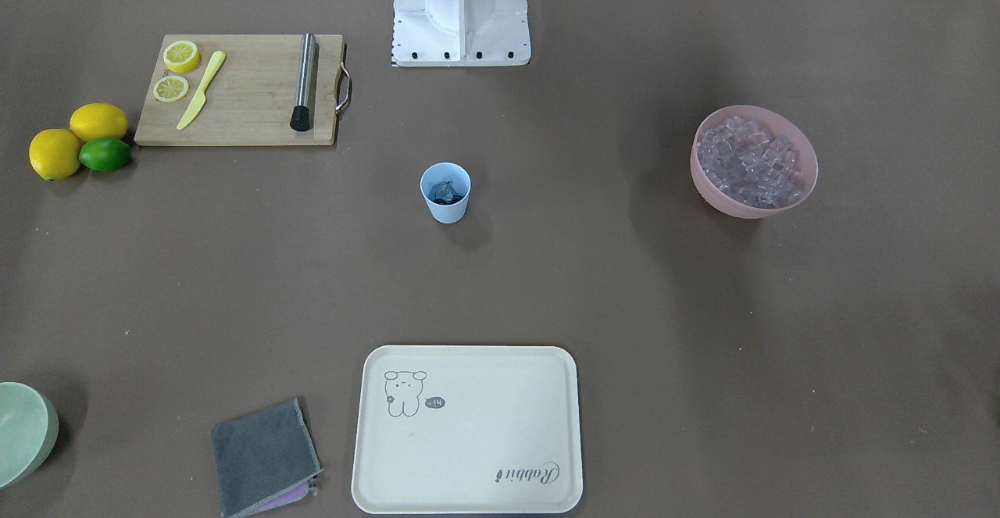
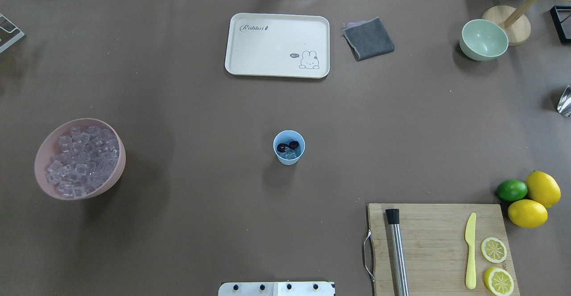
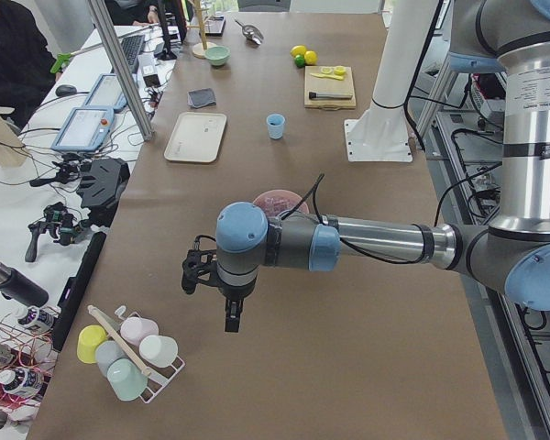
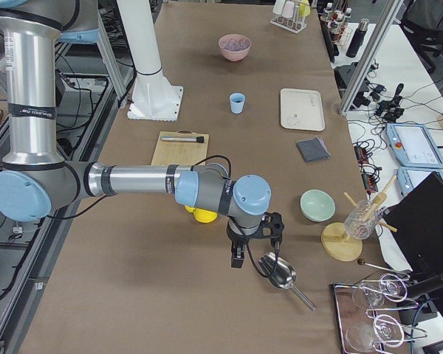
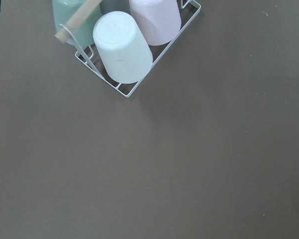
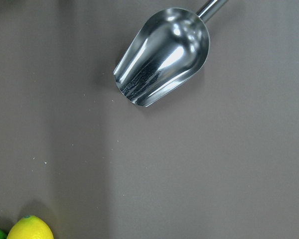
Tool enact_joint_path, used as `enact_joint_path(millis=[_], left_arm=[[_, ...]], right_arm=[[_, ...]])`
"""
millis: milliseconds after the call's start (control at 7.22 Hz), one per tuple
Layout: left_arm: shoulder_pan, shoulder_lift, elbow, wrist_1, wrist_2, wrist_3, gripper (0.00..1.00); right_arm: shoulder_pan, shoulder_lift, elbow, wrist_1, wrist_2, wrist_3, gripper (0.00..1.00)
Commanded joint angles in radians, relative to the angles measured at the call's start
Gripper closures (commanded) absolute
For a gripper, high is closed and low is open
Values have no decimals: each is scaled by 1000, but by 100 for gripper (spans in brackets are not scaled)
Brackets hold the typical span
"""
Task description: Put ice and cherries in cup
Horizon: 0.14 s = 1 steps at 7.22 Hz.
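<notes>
**Both arms parked at the counter's ends.** The left gripper [image 3: 231, 319] hangs fingers-down over the left end, near a wire rack [image 5: 105, 78] of upturned cups at the operators' corner. Whether it is open or closed cannot be told. The right gripper [image 4: 237, 258], its state equally unreadable, hangs over the right end, just beside a steel scoop [image 6: 162, 55] lying on the brown covering.

At the counter's centre the light blue cup [image 2: 289, 160] stands upright, well apart from everything else, holding the dark cherries [image 2: 288, 146] and a few pieces of ice [image 2: 291, 154]. More ice fills the pink bowl [image 2: 117, 177] toward the left end.

A cutting board [image 2: 432, 242] carrying a muddler [image 2: 398, 256], yellow knife [image 2: 470, 251] and lemon slices [image 2: 494, 249] sits at the robot's right-hand corner. Lemons [image 2: 527, 213] and a lime [image 2: 512, 190] lie beside it. Along the operators' edge lie a cream tray [image 2: 267, 50], grey cloth [image 2: 369, 39] and green bowl [image 2: 484, 41].
</notes>
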Motion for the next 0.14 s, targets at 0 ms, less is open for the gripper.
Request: enact_joint_path(millis=[0], left_arm=[[1, 0, -1, 1, 0, 0, 2]], right_arm=[[0, 0, 14, 0, 0, 10, 0]])
